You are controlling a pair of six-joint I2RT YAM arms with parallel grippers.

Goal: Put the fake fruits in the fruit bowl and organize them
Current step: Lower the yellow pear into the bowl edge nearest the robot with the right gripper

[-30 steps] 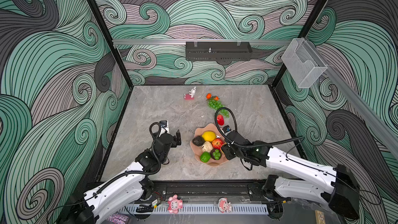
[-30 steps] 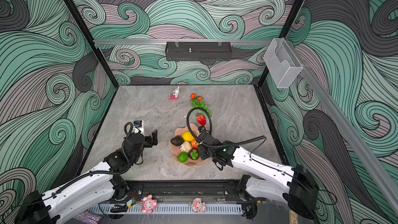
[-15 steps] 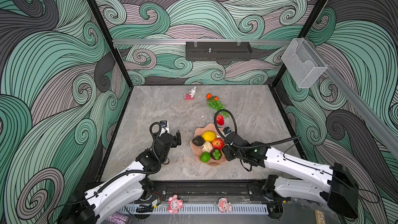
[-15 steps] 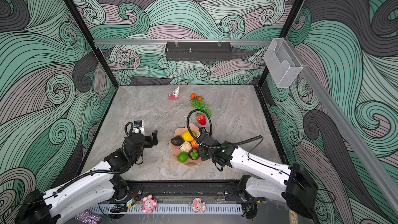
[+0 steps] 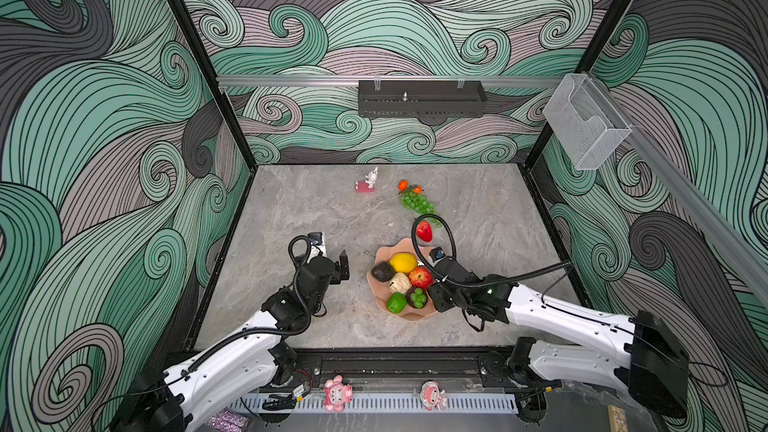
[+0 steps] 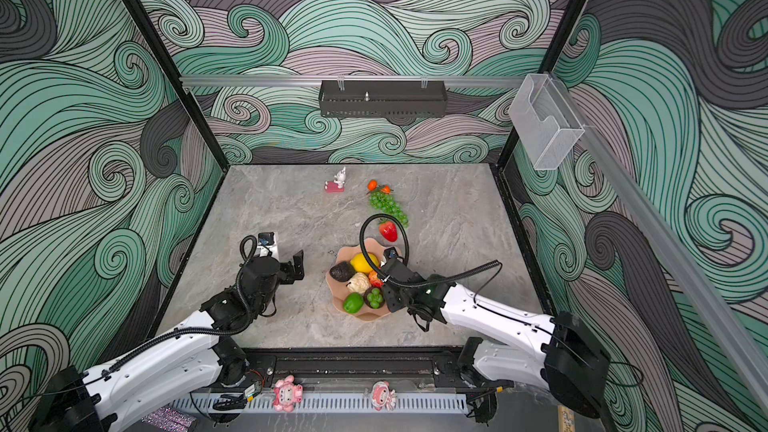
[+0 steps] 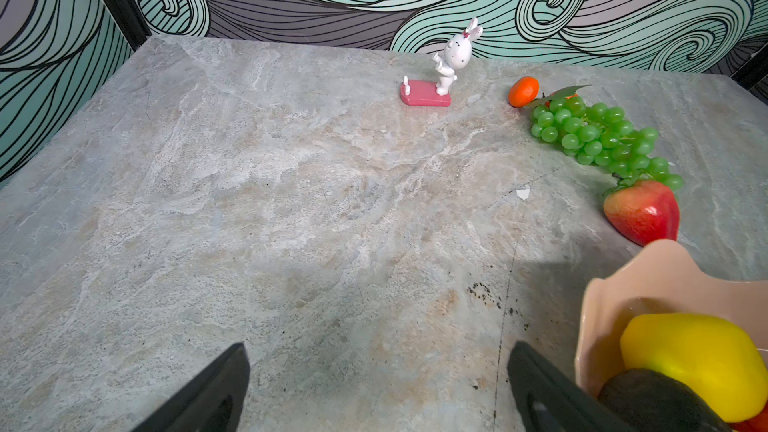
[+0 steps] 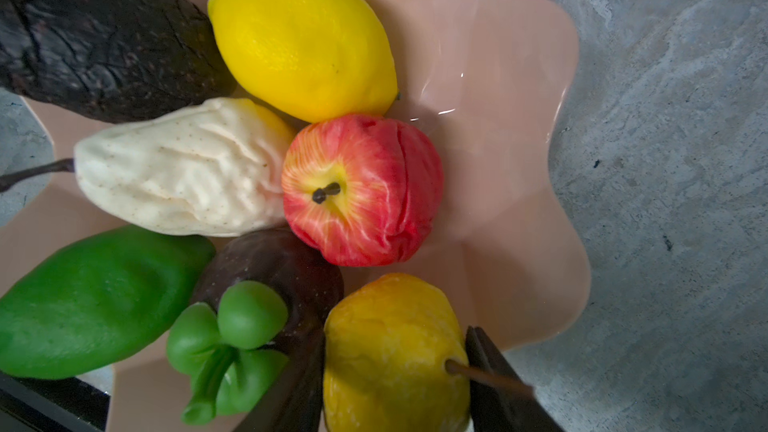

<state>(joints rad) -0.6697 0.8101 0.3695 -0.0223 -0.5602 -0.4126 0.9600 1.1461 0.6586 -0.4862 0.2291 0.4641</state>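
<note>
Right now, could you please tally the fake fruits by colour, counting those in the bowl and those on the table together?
Yellow: 2 (lemon, yellow-orange fruit)
Red: 2 (apple, strawberry)
Green: 2 (green fruit, grape bunch)
Dark: 2 (avocado, green-topped dark fruit)
Orange: 2 (small oranges)
Cream: 1 (cream fruit)
Total: 11

fruit bowl [image 5: 405, 315]: pink, scalloped, upright | fruits [image 5: 403, 262]: piled inside | strawberry [image 5: 424, 231], grapes [image 5: 415, 202], oranges [image 5: 402, 185]: outside
</note>
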